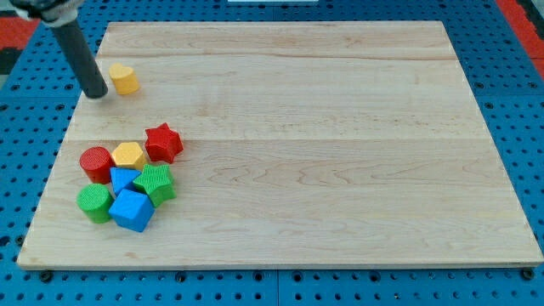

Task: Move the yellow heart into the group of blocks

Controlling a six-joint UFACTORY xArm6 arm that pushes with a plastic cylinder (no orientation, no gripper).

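The yellow heart (124,79) lies alone near the board's upper left corner. My tip (96,93) rests on the board just to the left of the heart, close to it, slightly lower in the view. The group sits lower left: a red cylinder (96,163), a yellow hexagon block (128,155), a red star (163,143), a blue block (125,180), a green star-like block (155,184), a green cylinder (94,203) and a blue cube (131,211). The heart is well above the group.
The wooden board (340,144) lies on a blue perforated table (518,76). The board's left edge runs close to my tip and to the group.
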